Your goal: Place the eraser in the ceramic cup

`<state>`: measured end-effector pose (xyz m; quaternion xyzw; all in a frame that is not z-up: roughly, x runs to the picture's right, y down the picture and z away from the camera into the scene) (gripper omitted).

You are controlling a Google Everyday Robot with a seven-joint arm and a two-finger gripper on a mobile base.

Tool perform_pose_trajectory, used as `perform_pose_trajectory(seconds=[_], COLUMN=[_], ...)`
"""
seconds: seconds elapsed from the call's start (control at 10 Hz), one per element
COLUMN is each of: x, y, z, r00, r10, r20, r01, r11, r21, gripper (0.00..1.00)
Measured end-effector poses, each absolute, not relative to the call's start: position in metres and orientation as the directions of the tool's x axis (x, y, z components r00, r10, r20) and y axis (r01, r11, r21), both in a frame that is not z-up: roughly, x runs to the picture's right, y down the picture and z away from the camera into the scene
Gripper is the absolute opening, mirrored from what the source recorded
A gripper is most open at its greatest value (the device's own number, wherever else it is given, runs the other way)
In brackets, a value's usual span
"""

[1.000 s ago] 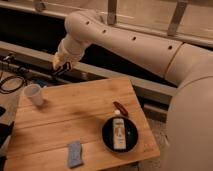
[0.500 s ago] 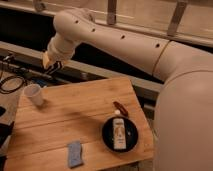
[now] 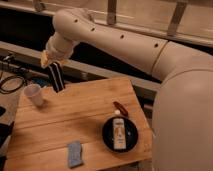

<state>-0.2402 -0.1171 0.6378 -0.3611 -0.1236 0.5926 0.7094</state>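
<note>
The gripper is empty above the table's back-left edge, just right of the cup.

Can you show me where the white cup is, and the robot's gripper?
ceramic cup (image 3: 34,94), camera view, on its white side wall.
gripper (image 3: 51,64), camera view, on its black fingers, right of the cup.

Gripper is empty above table; open air lies between it and ceramic cup lower left.
</note>
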Motion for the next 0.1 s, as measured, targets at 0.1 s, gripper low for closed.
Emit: perform_pose_trajectory(seconds=[0.1], x=[-0.2483], y=[-0.1191], z=[0.6521], r00=[0.262], r10=[0.923], r20=[-0.283], r01=[-0.742], r11=[0.005], r21=[-0.671], gripper=[0.02])
